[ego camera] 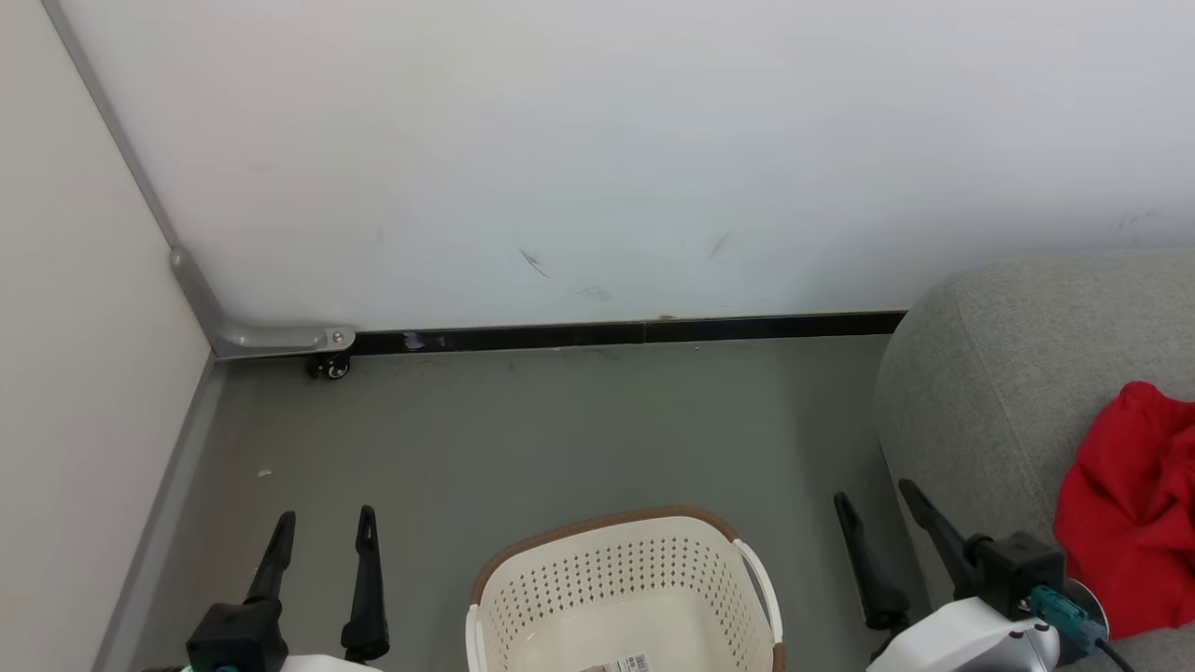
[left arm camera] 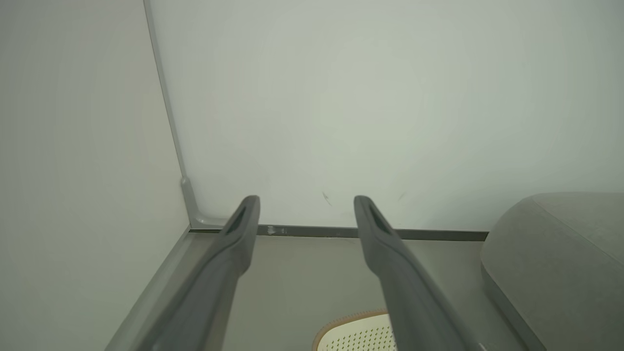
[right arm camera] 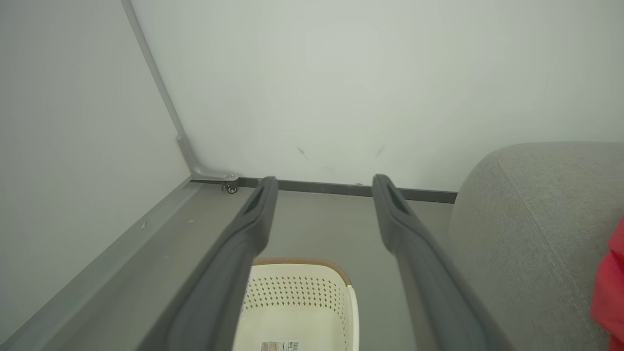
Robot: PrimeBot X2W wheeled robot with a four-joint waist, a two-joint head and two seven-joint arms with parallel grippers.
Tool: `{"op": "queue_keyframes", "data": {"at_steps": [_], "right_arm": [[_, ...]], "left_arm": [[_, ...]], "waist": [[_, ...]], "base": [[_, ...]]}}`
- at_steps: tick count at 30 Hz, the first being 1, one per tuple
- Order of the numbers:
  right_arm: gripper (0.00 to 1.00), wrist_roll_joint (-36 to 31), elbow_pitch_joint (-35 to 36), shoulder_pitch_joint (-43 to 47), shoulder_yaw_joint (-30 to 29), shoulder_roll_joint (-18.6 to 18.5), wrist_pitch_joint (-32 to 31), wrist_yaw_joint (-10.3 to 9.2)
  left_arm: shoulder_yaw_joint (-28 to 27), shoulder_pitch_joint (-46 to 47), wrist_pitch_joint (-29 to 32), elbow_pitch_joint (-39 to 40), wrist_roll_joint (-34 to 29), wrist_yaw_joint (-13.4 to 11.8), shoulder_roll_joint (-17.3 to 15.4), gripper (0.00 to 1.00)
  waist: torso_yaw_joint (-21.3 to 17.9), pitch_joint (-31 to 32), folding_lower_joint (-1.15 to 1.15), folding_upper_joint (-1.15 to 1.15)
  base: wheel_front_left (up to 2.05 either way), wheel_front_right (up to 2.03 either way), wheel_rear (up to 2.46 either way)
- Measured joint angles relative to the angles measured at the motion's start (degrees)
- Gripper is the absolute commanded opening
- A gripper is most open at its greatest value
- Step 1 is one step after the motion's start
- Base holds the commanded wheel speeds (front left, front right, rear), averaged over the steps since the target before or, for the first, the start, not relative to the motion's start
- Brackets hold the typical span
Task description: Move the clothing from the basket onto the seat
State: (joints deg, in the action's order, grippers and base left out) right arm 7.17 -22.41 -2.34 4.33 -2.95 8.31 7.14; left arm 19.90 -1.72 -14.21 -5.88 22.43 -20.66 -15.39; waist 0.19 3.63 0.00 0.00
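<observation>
Clothing (ego camera: 1130, 523) lies bunched on seat (ego camera: 980, 392), right; basket (ego camera: 616, 569) looks bare inside. Fabric judged soft, light: pinch a raised fold. Left tool (ego camera: 325, 516), right tool (ego camera: 875, 493): apart, empty.

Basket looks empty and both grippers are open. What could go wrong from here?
1. The clothing lies on the sofa right beside the right gripper; swinging that arm might snag it and drag it off.
2. The basket is cut off at the head view's bottom edge, so more clothing could lie there unseen.
</observation>
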Motion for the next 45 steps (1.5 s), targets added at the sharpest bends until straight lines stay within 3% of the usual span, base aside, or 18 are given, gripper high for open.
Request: {"op": "queue_keyframes", "data": {"at_steps": [15, 16, 28, 41, 45], "right_arm": [[1.00, 2.0, 2.6, 1.2, 1.4, 0.0, -1.3, 0.00], [0.00, 2.0, 2.7, 1.2, 1.5, 0.0, -1.3, 0.00], [0.00, 4.2, -1.1, 4.4, 1.2, 0.2, -1.3, -0.09], [0.00, 17.1, -0.9, 3.2, -1.0, 0.3, -3.7, -0.09], [0.00, 20.9, -0.3, 3.2, -1.9, 0.3, -4.8, -0.09]], "left_arm": [[0.5, 0.0, 0.0, -1.5, -0.1, -0.1, 0.2, 1.00], [0.5, 0.0, 0.0, -1.5, -0.1, -0.1, 0.3, 0.00], [1.4, -2.4, 0.7, -4.6, 2.7, 0.6, 2.8, 0.00], [-2.0, -2.4, 2.7, -3.7, 13.0, 3.4, 4.0, 0.00], [-3.2, -2.4, 3.7, -3.4, 16.5, 4.7, 4.7, 0.00]], "waist": [[0.1, -0.2, 0.00, 0.00], [0.1, -0.3, 0.00, 0.00], [0.2, -0.4, 0.00, 0.00], [0.1, -0.9, 0.03, 0.00], [0.1, -1.0, 0.19, 0.00]], "base": [[0.00, 0.00, 0.00], [0.00, 0.00, 0.00], [0.00, 0.00, 0.00], [0.00, 0.00, 0.00], [0.00, 0.00, 0.00]]}}
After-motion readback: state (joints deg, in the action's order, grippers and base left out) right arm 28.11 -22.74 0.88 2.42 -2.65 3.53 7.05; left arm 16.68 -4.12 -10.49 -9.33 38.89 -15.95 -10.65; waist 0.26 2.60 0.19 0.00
